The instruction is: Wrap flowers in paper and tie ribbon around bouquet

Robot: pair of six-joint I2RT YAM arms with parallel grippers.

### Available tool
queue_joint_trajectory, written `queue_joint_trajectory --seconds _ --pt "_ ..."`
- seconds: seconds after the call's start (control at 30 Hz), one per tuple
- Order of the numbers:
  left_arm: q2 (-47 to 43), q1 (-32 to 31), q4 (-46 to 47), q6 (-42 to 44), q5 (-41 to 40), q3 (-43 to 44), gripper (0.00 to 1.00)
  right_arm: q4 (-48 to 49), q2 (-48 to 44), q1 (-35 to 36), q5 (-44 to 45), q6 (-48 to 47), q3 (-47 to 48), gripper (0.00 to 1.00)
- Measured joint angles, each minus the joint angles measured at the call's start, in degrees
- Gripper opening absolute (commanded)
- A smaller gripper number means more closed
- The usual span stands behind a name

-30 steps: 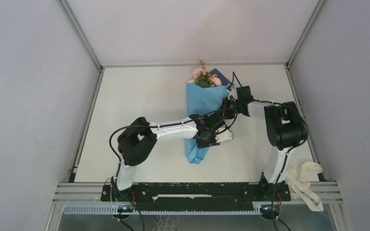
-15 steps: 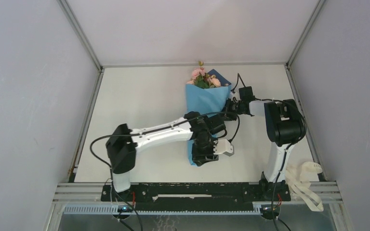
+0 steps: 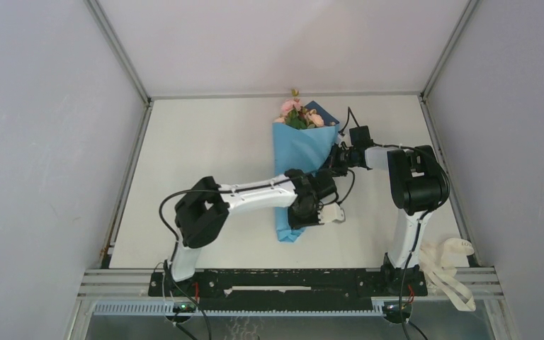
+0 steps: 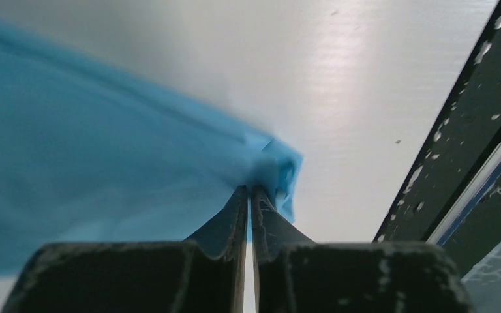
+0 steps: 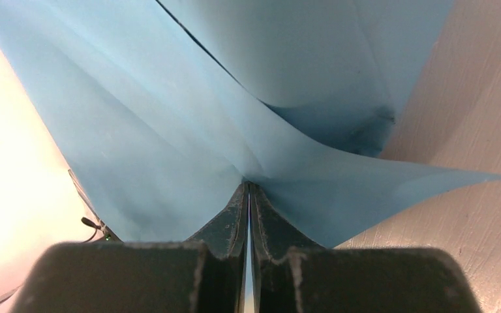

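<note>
Sky-blue paper (image 3: 299,150), pale pink flowers (image 3: 292,108), cream-white ribbon (image 3: 440,256), white table (image 3: 205,163)

Top camera: fixed, high, behind the arm bases (image 3: 177,273). It looks down and forward from far off and takes in the whole table (image 3: 205,177).
Left wrist camera: sits behind the left gripper (image 4: 249,190) and looks along its fingers, very near the paper (image 4: 91,163). Table and a black rail (image 4: 456,130) show beyond.
Right wrist camera: same seat behind the right gripper (image 5: 248,186). Paper fills most of the frame.
Shared: the paper appears in all three views, and each wrist view covers only a small patch of it.
</note>
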Motion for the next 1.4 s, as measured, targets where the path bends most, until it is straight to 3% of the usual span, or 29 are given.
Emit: queue_joint_trajectory --seconds 0.23,0.4,0.53,0.7,0.93,1.1,1.17,1.27,1.4 --pt "3.76 -7.28 1.29 -0.24 -1.09 0.00 0.13 -0.07 0.00 0.00 0.24 0.33 0.04 0.10" --pt "3.23 -9.42 -4.11 -0.94 -0.55 2.56 0.14 -0.04 0.00 0.00 0.37 0.76 0.04 0.10" --pt "-4.79 -8.39 -8.31 0.79 0.72 2.78 0.14 0.00 0.00 0.00 0.48 1.20 0.04 0.10" --pt "-15.74 -3.85 -0.31 1.66 -4.70 -1.49 0.12 -0.02 0.00 0.00 0.55 1.40 0.04 0.10" --pt "2.62 -3.06 10.60 3.41 -7.80 -6.73 0.20 -0.26 -0.04 0.28 0.85 1.55 0.07 0.11" --pt "0.72 -4.63 15.58 3.32 -6.88 -8.96 0.23 -6.38 -3.15 1.42 6.51 0.26 1.33 0.16" --pt "0.55 -3.91 16.00 3.23 -5.64 -9.31 0.23 -12.33 -6.84 1.70 11.85 -1.62 3.63 0.24" --pt "0.00 -2.91 16.90 3.08 -3.78 -10.12 0.23 -18.53 -16.72 1.36 20.96 -4.07 6.54 0.48" --pt "-0.42 -2.16 17.68 3.04 -2.16 -10.80 0.23 -21.99 -35.76 -5.79 34.51 -6.40 6.03 0.86"
